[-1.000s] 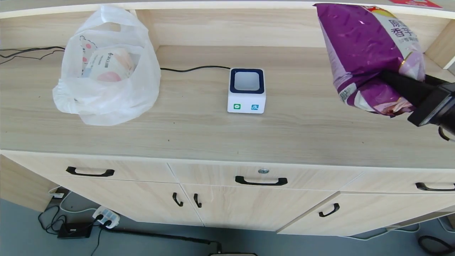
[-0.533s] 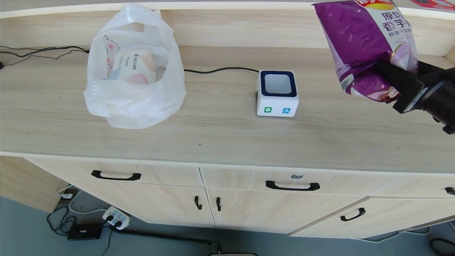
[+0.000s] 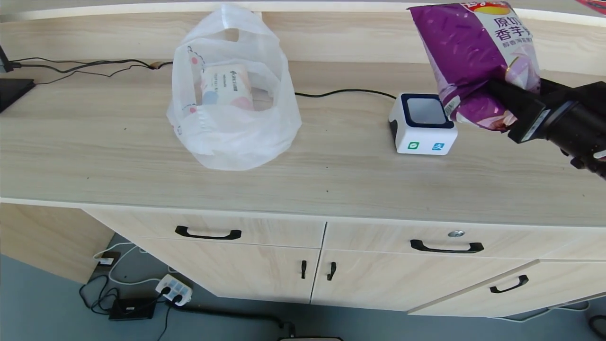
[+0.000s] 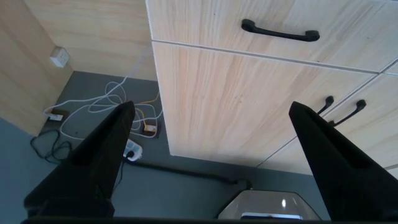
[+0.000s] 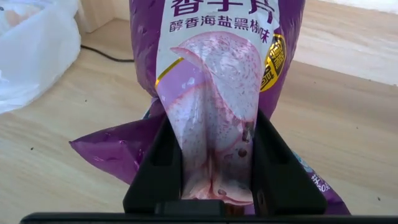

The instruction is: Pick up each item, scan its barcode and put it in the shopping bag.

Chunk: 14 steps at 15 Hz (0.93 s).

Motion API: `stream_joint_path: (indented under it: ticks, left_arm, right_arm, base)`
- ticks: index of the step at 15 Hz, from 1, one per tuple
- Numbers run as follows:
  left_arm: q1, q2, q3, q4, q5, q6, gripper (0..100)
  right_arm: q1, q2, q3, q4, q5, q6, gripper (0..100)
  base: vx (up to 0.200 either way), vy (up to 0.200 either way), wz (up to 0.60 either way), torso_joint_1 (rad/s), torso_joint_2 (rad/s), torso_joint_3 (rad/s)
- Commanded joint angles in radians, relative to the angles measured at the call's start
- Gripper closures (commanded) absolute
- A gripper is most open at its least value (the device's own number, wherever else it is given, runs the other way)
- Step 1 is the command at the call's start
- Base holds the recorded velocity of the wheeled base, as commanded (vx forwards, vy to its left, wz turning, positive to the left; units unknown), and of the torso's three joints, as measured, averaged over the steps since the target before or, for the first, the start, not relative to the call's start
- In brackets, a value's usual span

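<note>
The chip bag is purple, with a pale pink and white patch and a small gold badge. The right gripper is black. The shopping bag is see-through white with little pink spots. The pack in it is white, pink and blue. The scanner is white with a dark blue frame, a grey window, one green square and one blue square. The counter is light wood with thin lines. The handles and cable are black.
</note>
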Motion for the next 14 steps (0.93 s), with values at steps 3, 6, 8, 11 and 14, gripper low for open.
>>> stream_joint_path:
  ticks: [3, 6, 8, 11, 14]
  left_arm:
    - [0.0, 0.0, 0.0, 0.0, 0.0, 0.0, 0]
    - [0.0, 0.0, 0.0, -0.001, 0.0, 0.0, 0]
    - [0.0, 0.0, 0.0, -0.001, 0.0, 0.0, 0]
    - [0.0, 0.0, 0.0, -0.001, 0.0, 0.0, 0]
    - [0.0, 0.0, 0.0, 0.0, 0.0, 0.002, 0]
  right_arm:
    - [0.001, 0.063, -0.089, 0.001, 0.003, -0.033, 100]
    - [-0.003, 0.071, -0.13, 0.0, 0.053, -0.255, 100]
    - [-0.003, 0.071, -0.141, 0.001, 0.072, -0.349, 100]
    - [-0.006, 0.098, -0.129, 0.003, 0.133, -0.462, 100]
    - [-0.033, 0.157, -0.139, -0.045, 0.146, -0.485, 100]
  base:
    - [0.0, 0.0, 0.0, 0.0, 0.0, 0.0]
    - [0.0, 0.0, 0.0, 0.0, 0.0, 0.0]
    - [0.0, 0.0, 0.0, 0.0, 0.0, 0.0]
    - [0.0, 0.0, 0.0, 0.0, 0.0, 0.0]
    - [0.0, 0.0, 0.0, 0.0, 0.0, 0.0]
